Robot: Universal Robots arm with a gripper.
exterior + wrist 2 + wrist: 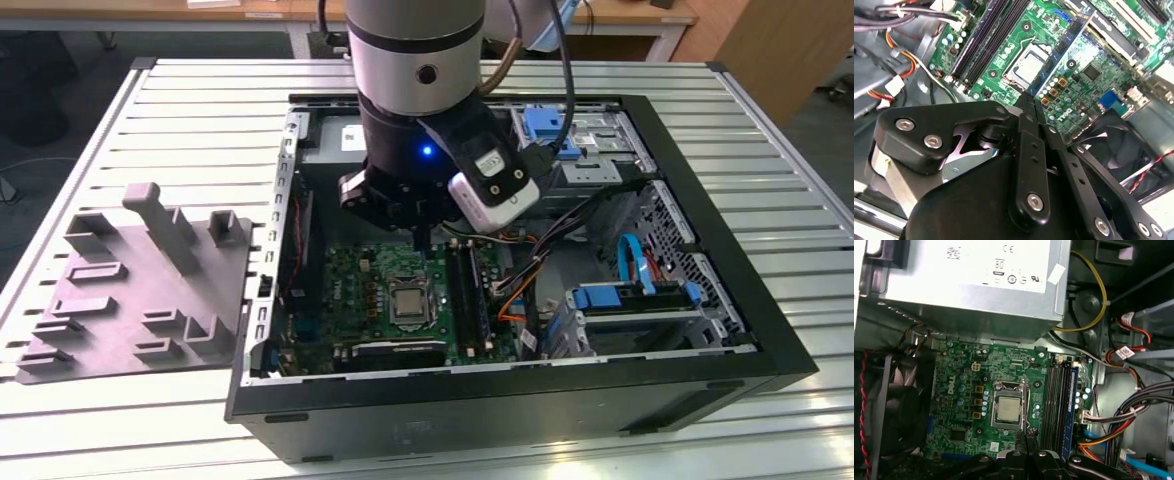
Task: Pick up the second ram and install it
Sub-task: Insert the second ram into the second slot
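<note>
above processor socket (1026,67), jaws clenched on second ram (1060,50), long axis parallel to memory slots (981,39).

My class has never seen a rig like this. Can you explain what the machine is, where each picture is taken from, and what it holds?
It is one robot arm with a gripper, above an open computer case on a slatted table. The exterior view looks on from off the arm; both wrist views ride on it, looking at the motherboard. The gripper is shut on the second ram, a thin blue stick, above the processor socket. A grey holder lies beside the case.
</note>
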